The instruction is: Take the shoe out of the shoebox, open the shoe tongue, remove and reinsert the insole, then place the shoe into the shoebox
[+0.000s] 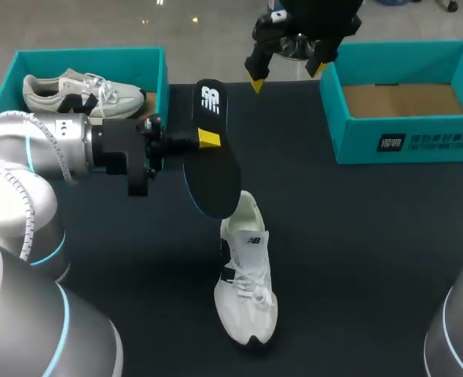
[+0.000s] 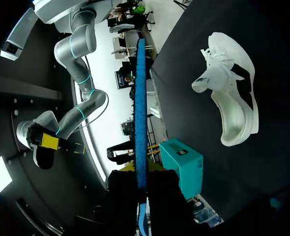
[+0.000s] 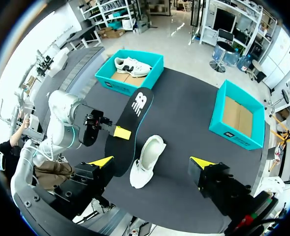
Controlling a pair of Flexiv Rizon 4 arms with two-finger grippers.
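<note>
So the left gripper comes in from the left of the head view and is clamped on the black insole, with its yellow tips pinching the insole's long edge about midway. In the left wrist view the insole shows edge-on, a thin blue strip between the fingers. The right gripper hangs at the top middle of the frame with its fingers spread wide, gripping nothing. The insole's lower end sits right over the heel opening of the shoe, though you can't tell if they touch. The shoe is white with black patches, laces up, and lies in the lower middle on the dark table, with bare table all round it. The left shoebox is upper left with a second shoe inside. The right shoebox is upper right, showing its cardboard floor.
</note>
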